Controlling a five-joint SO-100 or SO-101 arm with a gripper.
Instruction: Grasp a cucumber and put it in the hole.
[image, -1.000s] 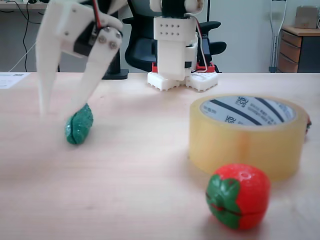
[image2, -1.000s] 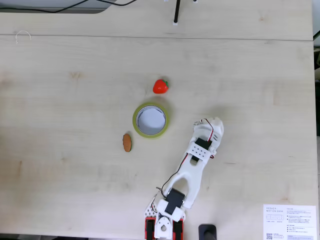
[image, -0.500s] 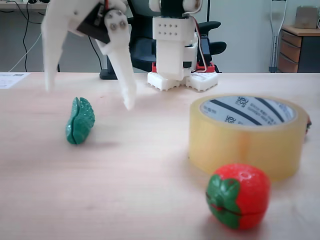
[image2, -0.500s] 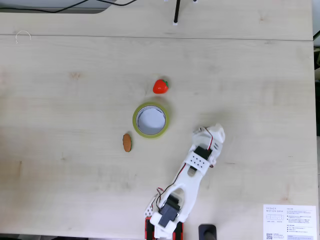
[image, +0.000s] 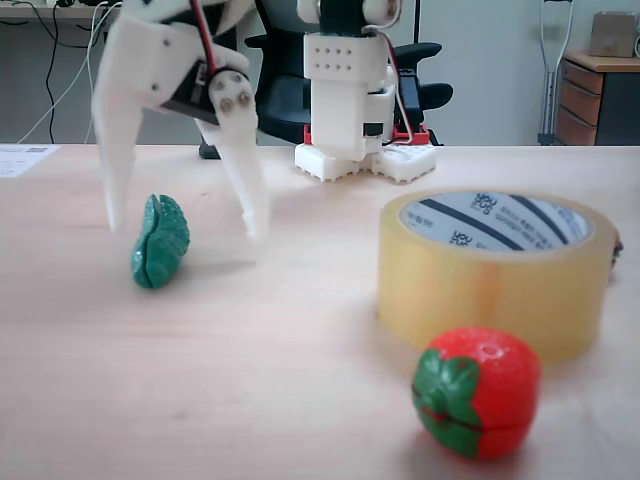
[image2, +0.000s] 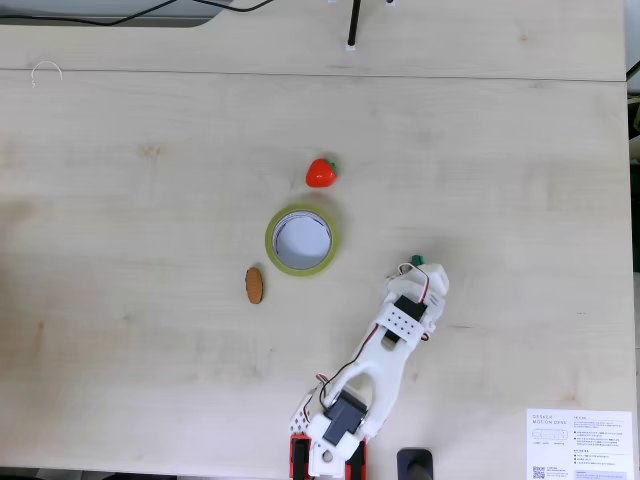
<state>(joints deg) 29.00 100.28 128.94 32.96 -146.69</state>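
Two white fingers of the tool (image: 185, 225) hang spread wide above the worktop (image: 260, 380) in the low fixed view, their tips apart and holding nothing. The left finger (image: 118, 170) points down just behind and to the left of the cucumber (image: 159, 241); the right finger (image: 243, 185) comes down to the right of it, so the cucumber sits roughly between the two tips, a little nearer the left one. Whether either finger touches it I cannot tell. The cucumber rests on the worktop, lying flat on its side, its seam facing the camera.

In the fixed view from above, the white arm (image2: 385, 350) reaches up from the lower edge of the worktop (image2: 120, 330), and a small bit of the green cucumber (image2: 416, 261) peeks out just beyond its far end.

The tape roll (image: 493, 268) lies flat on the worktop, well apart from the cucumber, to the right in the low view. Its hole (image: 495, 222) faces up, showing the white core with dark stripes. From above, the tape roll (image2: 271, 243) is to the left of the arm's end, and its hole (image2: 302, 240) is open. A red strawberry (image: 475, 392) with green leaves stands in front of the roll in the low view, close to it. From above, a small brown oval piece (image2: 254, 285) lies near the roll's lower left.
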